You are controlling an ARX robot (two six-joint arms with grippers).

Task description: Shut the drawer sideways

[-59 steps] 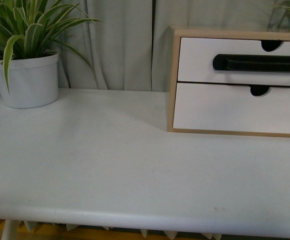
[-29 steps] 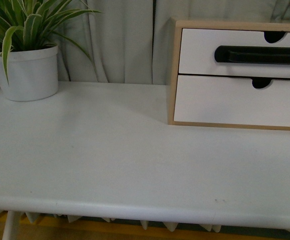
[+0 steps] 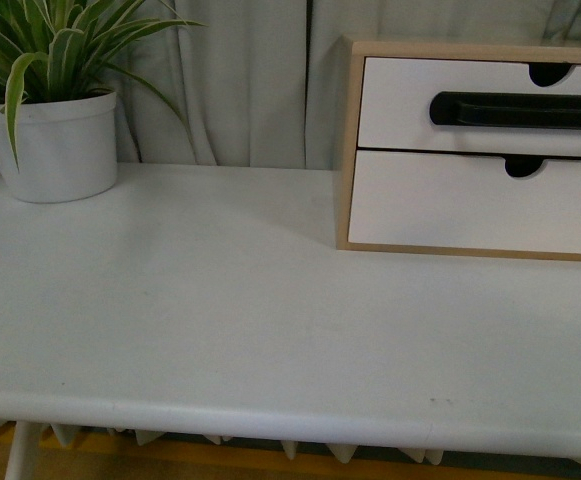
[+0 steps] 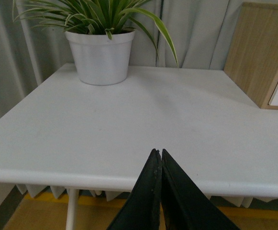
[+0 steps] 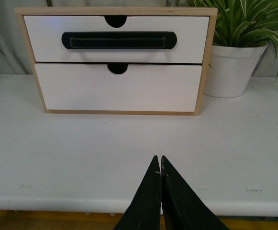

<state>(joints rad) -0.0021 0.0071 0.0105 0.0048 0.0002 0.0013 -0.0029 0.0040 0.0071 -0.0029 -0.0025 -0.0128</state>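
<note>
The drawer (image 3: 485,105) sits in the upper right of the front view, the top one of two in a light wood case (image 3: 347,150). Its white front carries a long black bar handle (image 3: 520,109) beneath a half-round cutout (image 3: 550,72). In the right wrist view the drawer (image 5: 116,40) fills the upper centre, and its front appears level with the case edge there. Directly below it is the lower drawer front (image 3: 480,200), plain white with only a half-round cutout. The case stands on the white table (image 3: 220,310), towards its back edge.

My right gripper (image 5: 160,165) shows at the lower centre of its own view, jaws pressed together with nothing between them, held over the table's front edge and well apart from the drawer. My left gripper (image 4: 158,158) is likewise pressed together and empty, low in its view, above the near table edge.

A potted plant (image 3: 50,110) in a white pot occupies the upper left of the front view. A second potted plant (image 5: 237,52) stands just beside the case in the right wrist view. Pale curtains (image 3: 240,80) hang behind.
</note>
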